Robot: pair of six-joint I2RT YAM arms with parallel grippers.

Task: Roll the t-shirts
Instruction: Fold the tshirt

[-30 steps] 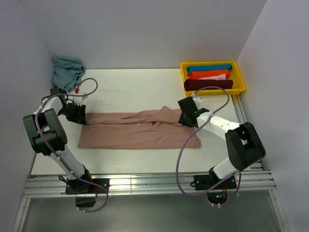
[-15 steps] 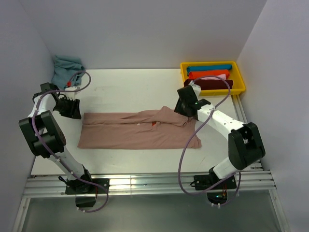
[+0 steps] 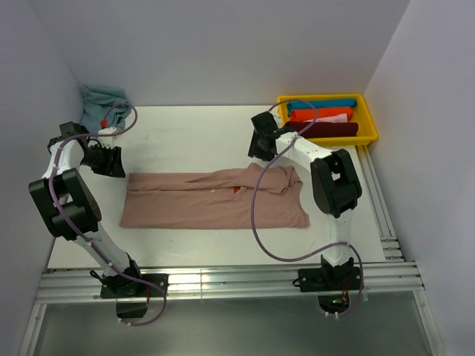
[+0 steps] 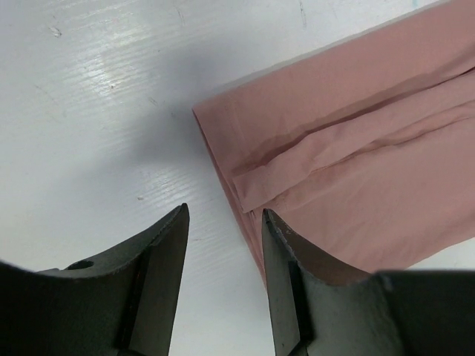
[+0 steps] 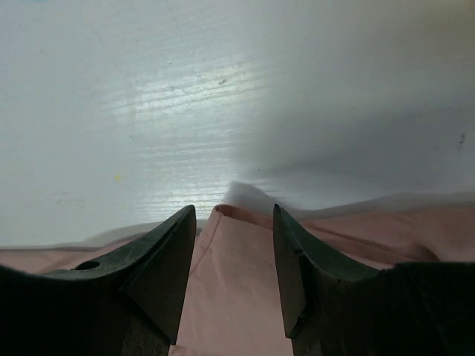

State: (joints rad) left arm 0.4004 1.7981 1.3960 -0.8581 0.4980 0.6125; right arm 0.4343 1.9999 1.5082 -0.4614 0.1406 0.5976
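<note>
Left pincer (image 4: 223,215) and right pincer (image 5: 234,211), both parted and empty, hang near opposite ends of the pink t-shirt (image 3: 215,200).

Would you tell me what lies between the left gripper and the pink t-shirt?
Only bare table, per the top view, separates left gripper from t-shirt.

2 arms extended, left end effector (image 4: 223,219) jaws apart, empty, right end effector (image 5: 234,215) likewise
</note>
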